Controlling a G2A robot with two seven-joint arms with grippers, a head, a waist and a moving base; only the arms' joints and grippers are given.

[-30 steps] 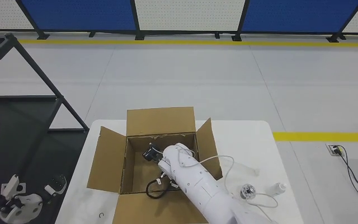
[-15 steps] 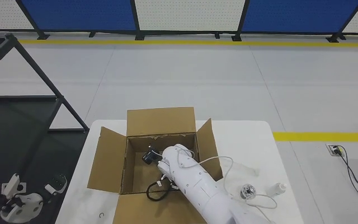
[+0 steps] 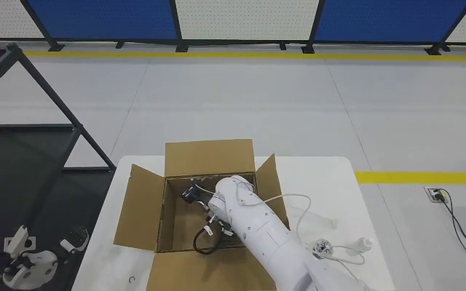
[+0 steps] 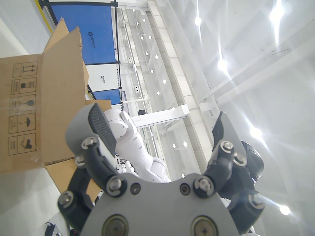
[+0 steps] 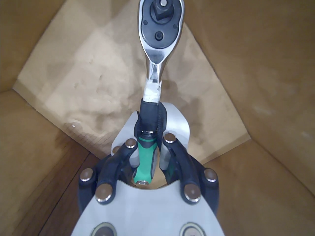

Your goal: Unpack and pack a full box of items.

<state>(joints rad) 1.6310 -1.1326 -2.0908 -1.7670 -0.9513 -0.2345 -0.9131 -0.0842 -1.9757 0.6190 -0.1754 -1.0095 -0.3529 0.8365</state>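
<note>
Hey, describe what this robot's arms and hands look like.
The left hand and right hand match: grey base plate with screws, black linkages, grey fingers; black ribbed pads on the left. The right arm is white and rounded, with a black cable looped beside it.

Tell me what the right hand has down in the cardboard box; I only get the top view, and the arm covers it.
Observer: The right hand is shut on a chrome-headed, green-handled ratchet wrench.
Operator: Which way does the wrench point?
Observer: Its head points out sideways over the floor of the brown cardboard box; the handle end sits back between the fingers.
Operator: And the left hand?
Observer: The left hand is open with nothing in it, aimed up at the ceiling beside the box's outer wall.
</note>
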